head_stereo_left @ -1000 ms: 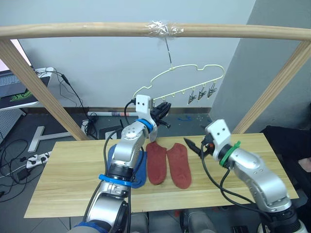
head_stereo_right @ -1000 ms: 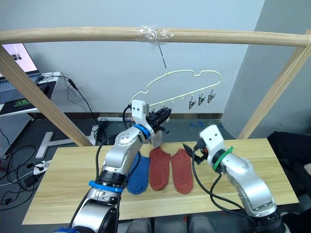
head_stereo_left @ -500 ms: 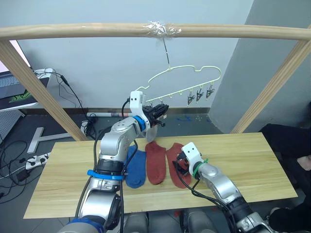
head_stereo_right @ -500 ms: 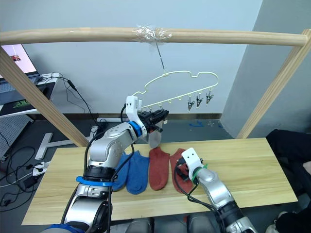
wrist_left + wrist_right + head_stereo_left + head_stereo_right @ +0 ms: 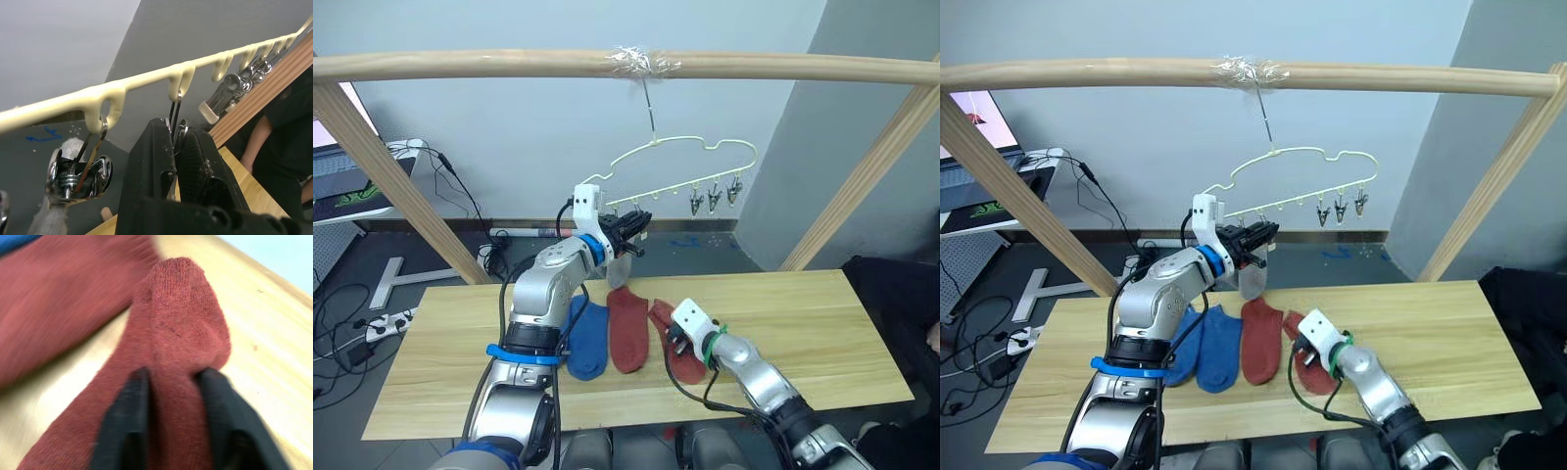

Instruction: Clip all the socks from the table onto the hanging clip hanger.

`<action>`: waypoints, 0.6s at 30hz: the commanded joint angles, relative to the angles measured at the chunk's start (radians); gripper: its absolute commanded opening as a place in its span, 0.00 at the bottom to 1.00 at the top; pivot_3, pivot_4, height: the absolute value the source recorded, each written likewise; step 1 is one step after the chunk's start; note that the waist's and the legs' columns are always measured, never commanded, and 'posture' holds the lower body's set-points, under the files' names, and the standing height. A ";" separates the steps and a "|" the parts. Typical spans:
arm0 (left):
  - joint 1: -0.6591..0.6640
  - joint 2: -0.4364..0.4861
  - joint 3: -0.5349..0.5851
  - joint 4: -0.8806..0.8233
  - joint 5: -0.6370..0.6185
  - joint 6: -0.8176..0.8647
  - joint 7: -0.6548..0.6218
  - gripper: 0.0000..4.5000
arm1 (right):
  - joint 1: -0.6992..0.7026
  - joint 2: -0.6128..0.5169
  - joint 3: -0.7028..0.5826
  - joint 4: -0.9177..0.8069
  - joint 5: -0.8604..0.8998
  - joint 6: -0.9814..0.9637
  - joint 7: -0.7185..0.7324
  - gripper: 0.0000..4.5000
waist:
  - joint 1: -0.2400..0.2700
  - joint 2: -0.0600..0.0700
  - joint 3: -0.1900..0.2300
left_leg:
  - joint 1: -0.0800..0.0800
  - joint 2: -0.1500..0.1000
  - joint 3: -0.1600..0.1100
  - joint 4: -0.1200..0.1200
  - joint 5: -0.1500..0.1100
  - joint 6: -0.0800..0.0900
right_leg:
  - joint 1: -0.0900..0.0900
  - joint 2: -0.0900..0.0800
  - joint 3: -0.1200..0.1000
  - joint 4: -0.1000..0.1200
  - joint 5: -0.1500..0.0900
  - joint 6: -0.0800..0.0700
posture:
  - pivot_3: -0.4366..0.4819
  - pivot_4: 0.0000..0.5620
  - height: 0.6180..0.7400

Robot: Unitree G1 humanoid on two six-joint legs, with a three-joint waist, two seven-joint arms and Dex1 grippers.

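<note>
So the right tool (image 5: 168, 396) is pinched shut on a red sock (image 5: 176, 328) lying on the table (image 5: 822, 323). Up at the hanger (image 5: 680, 162), the left tool (image 5: 176, 147) is squeezed shut on a clip (image 5: 175, 110), beside a grey sock (image 5: 1252, 279) hanging there.

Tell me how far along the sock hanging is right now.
Early on. One grey sock already hangs from the clip hanger. The left gripper is shut on a clip, while the right gripper pinches a red sock on the table. The other red sock and two blue socks lie unclipped.
</note>
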 commanded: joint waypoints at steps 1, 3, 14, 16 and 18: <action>-0.021 -0.023 0.057 -0.025 -0.089 0.105 0.021 0.04 | 0.091 -0.105 -0.010 -0.063 -0.046 -0.019 0.029 0.00 | 0.006 0.001 -0.001 | 0.000 0.000 0.000 0.000 0.000 0.000 | 0.001 0.000 0.000 0.000 0.000 0.000 | 0.57 0.22 1.00; -0.039 -0.029 0.107 -0.022 -0.163 0.215 0.032 0.04 | 0.116 -0.180 -0.026 -0.180 -0.070 -0.066 0.047 0.00 | 0.010 0.000 -0.001 | 0.000 0.000 0.000 0.001 0.000 0.000 | 0.001 0.000 0.000 -0.001 0.000 0.000 | 0.56 0.22 1.00; -0.131 -0.041 0.280 -0.001 -0.386 0.477 0.103 0.04 | 0.058 -0.265 -0.097 -0.576 -0.088 -0.114 0.108 0.00 | -0.013 0.000 -0.001 | -0.001 0.000 -0.001 0.000 0.001 -0.001 | 0.000 0.001 0.000 -0.002 -0.001 0.001 | 0.55 0.20 1.00; -0.130 -0.042 0.278 -0.011 -0.397 0.487 0.108 0.04 | 0.041 -0.252 -0.102 -0.602 -0.100 -0.105 0.098 0.00 | -0.012 0.000 -0.001 | -0.002 0.000 -0.001 0.000 0.001 -0.002 | 0.000 0.000 0.000 -0.004 0.000 0.001 | 0.55 0.20 1.00; -0.126 -0.044 0.279 -0.022 -0.409 0.497 0.114 0.04 | 0.024 -0.239 -0.112 -0.620 -0.114 -0.096 0.084 0.00 | -0.011 0.000 -0.001 | -0.003 0.000 -0.001 0.000 0.002 -0.003 | 0.000 0.000 0.000 -0.005 0.000 0.000 | 0.55 0.20 1.00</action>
